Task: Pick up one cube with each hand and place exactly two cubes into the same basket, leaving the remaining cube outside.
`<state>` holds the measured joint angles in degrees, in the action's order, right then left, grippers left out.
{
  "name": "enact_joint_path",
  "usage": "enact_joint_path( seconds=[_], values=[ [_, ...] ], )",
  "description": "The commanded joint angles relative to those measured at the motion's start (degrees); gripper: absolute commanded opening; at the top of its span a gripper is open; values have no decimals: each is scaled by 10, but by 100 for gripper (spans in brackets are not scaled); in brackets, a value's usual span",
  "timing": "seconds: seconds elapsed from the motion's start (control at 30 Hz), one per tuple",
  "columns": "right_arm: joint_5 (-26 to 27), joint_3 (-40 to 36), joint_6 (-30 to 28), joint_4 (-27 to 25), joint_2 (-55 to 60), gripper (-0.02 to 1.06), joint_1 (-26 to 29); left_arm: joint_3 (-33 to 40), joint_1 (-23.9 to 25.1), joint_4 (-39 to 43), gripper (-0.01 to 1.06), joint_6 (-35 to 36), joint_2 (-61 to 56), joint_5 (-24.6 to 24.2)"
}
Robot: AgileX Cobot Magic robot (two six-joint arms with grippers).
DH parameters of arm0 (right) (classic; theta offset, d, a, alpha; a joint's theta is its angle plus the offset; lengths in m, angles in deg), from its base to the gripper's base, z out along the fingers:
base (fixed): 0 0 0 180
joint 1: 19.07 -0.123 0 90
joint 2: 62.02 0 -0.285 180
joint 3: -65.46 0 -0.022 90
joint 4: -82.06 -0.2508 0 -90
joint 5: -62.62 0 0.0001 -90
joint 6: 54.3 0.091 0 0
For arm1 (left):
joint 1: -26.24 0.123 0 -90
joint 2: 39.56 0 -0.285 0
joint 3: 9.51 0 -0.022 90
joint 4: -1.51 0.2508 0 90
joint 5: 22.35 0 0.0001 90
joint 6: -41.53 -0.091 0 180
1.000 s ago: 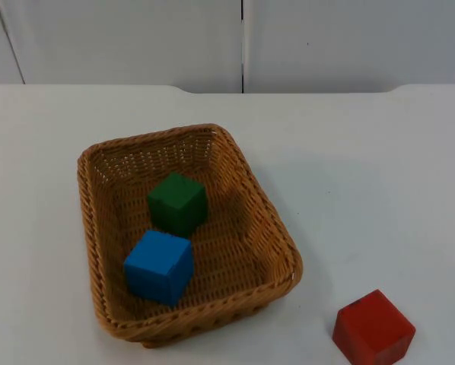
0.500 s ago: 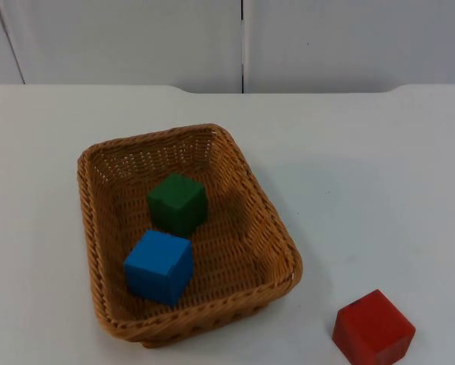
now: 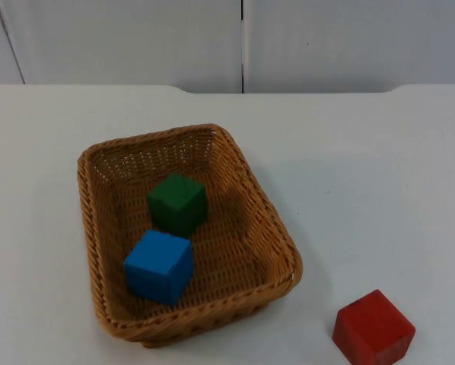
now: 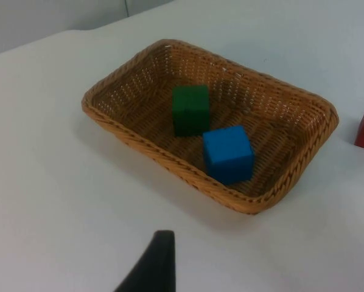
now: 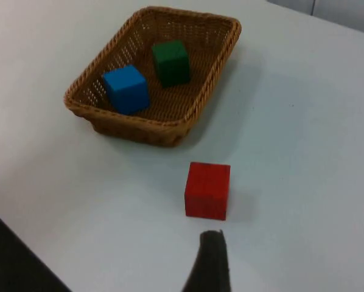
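Sitting in wicker basket [image 3: 98, 171] on white worktop [image 3: 364, 167] before grey partition wall [image 3: 121, 38]: green cube [image 3: 177, 202], blue cube [image 3: 159, 266]; red cube [image 3: 373, 328] lying outside; both hands empty.

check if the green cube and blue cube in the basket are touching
Cannot tell. In the top view the green cube and blue cube look barely apart, but in the left wrist view their corners appear to meet inside the basket.
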<state>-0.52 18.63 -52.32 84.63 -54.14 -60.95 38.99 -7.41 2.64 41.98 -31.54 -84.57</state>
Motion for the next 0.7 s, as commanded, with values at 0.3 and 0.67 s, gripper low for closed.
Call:
enact_joint_path(
  seconds=[0.3, 0.67],
  values=[
    [14, -7, 4, -14, -1, 66, 1, 3, -2, 4, 100, 0, -2, 6],
    [14, -8, 2, -14, -1, 66, 1, 3, -2, 3, 100, 0, -2, 6]
  ],
)
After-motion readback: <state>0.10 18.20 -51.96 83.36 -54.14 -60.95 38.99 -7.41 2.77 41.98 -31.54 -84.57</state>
